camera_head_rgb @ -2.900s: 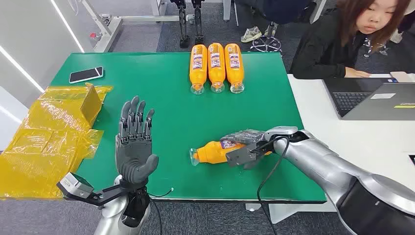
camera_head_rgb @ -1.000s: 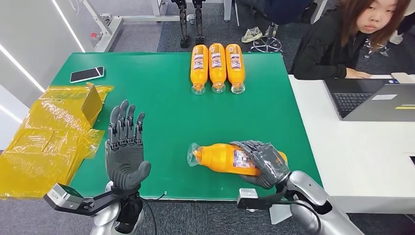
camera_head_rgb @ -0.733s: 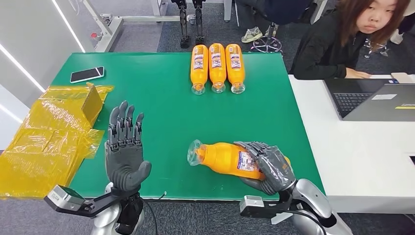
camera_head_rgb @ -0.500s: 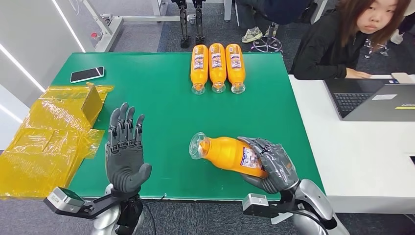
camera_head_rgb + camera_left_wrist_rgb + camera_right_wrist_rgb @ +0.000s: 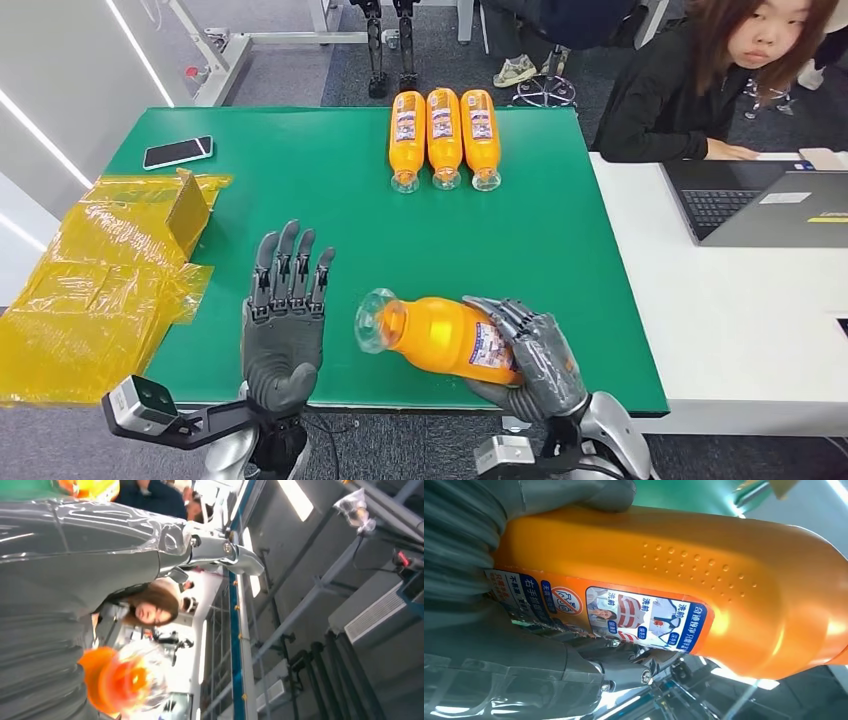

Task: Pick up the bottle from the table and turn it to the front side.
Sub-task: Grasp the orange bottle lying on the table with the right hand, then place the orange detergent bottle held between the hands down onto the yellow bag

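Note:
An orange bottle [image 5: 440, 335] with a clear cap and a small blue-and-white label is lifted above the green table [image 5: 350, 200] near its front edge. My right hand [image 5: 530, 360] grips its base end, fingers wrapped over the label. The cap end points left toward my left hand [image 5: 283, 320], which stands upright with its fingers spread and nothing in it, a short gap from the cap. In the right wrist view the bottle [image 5: 704, 580] lies against my palm, label showing. In the left wrist view the blurred cap [image 5: 125, 682] sits just beyond my hand [image 5: 55, 595].
Three more orange bottles [image 5: 443, 125] lie side by side at the table's far edge. A phone [image 5: 176, 152] lies at the far left. Yellow plastic wrapping [image 5: 100, 280] covers the left side. A person [image 5: 720, 80] sits at a white desk with a laptop [image 5: 770, 205] on the right.
My right hand rolled the bottle over, raised it off the table and carried it left and nearer. My left hand shifted right, toward the cap.

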{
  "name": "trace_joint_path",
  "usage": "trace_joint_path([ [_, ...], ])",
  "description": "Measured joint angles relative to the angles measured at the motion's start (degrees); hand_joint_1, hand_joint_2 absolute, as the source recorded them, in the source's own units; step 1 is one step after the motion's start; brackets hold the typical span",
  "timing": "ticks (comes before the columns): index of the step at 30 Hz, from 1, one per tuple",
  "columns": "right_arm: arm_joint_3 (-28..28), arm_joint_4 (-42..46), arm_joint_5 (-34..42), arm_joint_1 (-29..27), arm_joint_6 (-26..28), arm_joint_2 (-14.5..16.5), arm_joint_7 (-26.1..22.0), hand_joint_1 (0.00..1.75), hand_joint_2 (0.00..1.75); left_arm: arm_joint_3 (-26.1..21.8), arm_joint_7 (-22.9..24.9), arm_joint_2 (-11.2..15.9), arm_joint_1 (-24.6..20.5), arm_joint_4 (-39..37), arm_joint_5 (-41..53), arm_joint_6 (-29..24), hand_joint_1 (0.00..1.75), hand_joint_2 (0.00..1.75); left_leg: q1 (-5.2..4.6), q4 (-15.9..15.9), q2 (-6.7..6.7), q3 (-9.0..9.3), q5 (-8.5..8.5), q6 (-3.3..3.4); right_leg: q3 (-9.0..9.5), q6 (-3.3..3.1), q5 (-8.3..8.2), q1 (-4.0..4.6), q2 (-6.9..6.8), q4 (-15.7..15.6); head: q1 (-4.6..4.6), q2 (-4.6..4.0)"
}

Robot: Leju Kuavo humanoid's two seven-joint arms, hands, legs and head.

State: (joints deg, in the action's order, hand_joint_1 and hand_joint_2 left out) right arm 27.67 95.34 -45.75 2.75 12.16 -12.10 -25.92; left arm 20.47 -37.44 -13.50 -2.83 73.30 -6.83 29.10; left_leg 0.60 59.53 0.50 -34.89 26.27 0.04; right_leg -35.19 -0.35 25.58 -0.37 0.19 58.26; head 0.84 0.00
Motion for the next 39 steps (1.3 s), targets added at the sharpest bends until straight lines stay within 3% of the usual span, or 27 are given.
trace_joint_path([
  [8, 3.58, 0.24, -2.47, 0.25, 0.64, 4.46, 2.65, 1.75, 1.75, 2.78, 0.78, -0.8, -2.05, -2.14, -1.08, 0.99, 0.0, 1.75, 0.01, 0.0, -0.01, 0.0, -0.02, -0.03, -0.01, -0.02, -0.01, 0.0, 0.02, 0.02, -0.01, 0.0],
  [19, 8.89, -0.93, -0.29, 2.35, -0.45, 7.6, 2.48, 1.75, 1.75, 4.25, 0.99, -1.01, -4.56, -4.79, -1.55, -0.75, 0.0, 1.75, 0.0, 0.0, -0.05, -0.01, -0.02, -0.03, -0.02, -0.02, -0.01, 0.0, 0.03, 0.01, 0.0, 0.0],
  [23, 10.22, -2.39, 0.35, 3.06, -0.86, 8.07, 2.33, 1.75, 1.75, 4.24, 0.68, -1.05, -5.33, -5.19, -1.57, -1.23, 1.75, 1.75, 0.0, 0.0, -0.05, -0.01, -0.02, -0.03, -0.02, -0.02, -0.02, 0.0, 0.03, 0.01, 0.0, 0.0],
  [30, 10.56, -3.43, 0.26, 3.83, -1.81, 9.13, 3.41, 1.75, 1.75, 4.23, 0.26, -1.04, -6.07, -5.85, -1.56, -1.72, 1.73, 1.75, 0.0, 0.0, -0.05, -0.01, -0.02, -0.03, -0.03, -0.02, -0.01, 0.0, 0.03, 0.01, -0.01, 0.0],
  [35, 10.34, -3.43, -0.32, 3.71, -2.19, 9.47, 4.02, 1.75, 1.75, 4.21, 0.18, -0.96, -6.64, -6.64, -1.6, -1.74, 1.44, 1.75, 0.0, 0.0, -0.06, -0.01, -0.02, -0.03, -0.03, -0.02, -0.01, 0.0, 0.03, 0.01, 0.0, 0.0],
  [39, 10.02, -3.43, -0.85, 3.42, -2.22, 9.63, 4.08, 1.75, 1.75, 4.21, 0.17, -0.95, -7.01, -7.33, -1.87, -1.52, 1.43, 1.75, 0.0, 0.01, -0.07, -0.01, -0.02, -0.03, -0.03, -0.02, -0.01, 0.0, 0.03, 0.01, -0.01, 0.0],
])
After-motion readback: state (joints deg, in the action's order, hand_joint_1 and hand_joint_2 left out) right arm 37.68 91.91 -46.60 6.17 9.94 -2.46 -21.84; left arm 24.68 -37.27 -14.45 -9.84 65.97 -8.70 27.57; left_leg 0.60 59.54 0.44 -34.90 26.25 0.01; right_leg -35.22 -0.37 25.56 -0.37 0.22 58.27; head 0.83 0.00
